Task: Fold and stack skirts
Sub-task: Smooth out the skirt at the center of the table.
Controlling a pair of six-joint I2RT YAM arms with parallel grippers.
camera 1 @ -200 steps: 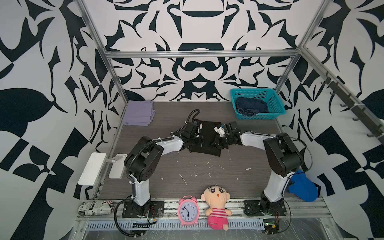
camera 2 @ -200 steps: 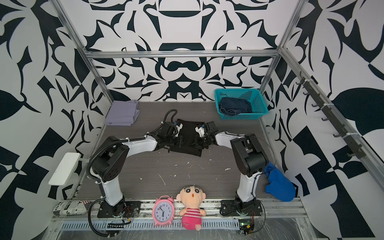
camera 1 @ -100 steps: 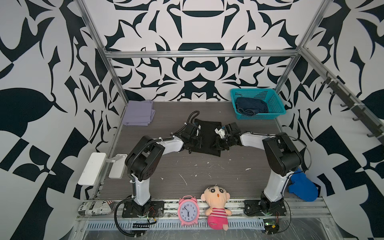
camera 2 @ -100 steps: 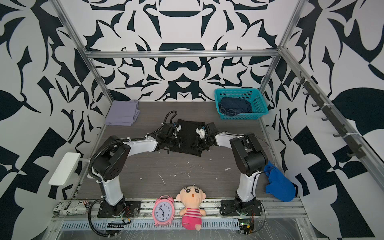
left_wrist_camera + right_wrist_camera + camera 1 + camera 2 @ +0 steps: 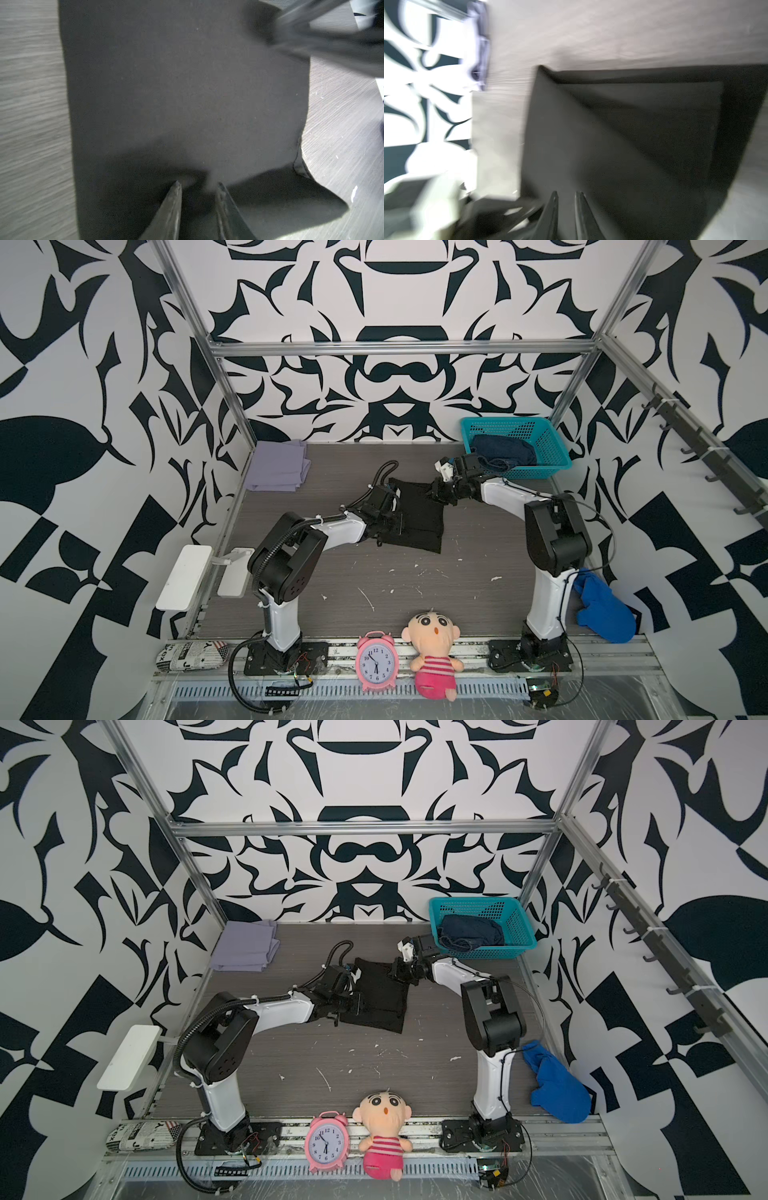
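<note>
Skirt (image 5: 419,518), black, pinched by left end effector (image 5: 198,187), right end effector (image 5: 566,195) sweeping over it, jaws nearly closed

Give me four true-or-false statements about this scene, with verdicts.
1. The denim skirt lies in the teal basket. True.
2. The lavender skirt lies on the black skirt. False: it lies folded apart, in the far left corner of the table.
3. The right gripper sweeps over the black skirt. True.
4. The left gripper hangs open above bare table. False: it is closed on the black skirt.
</note>
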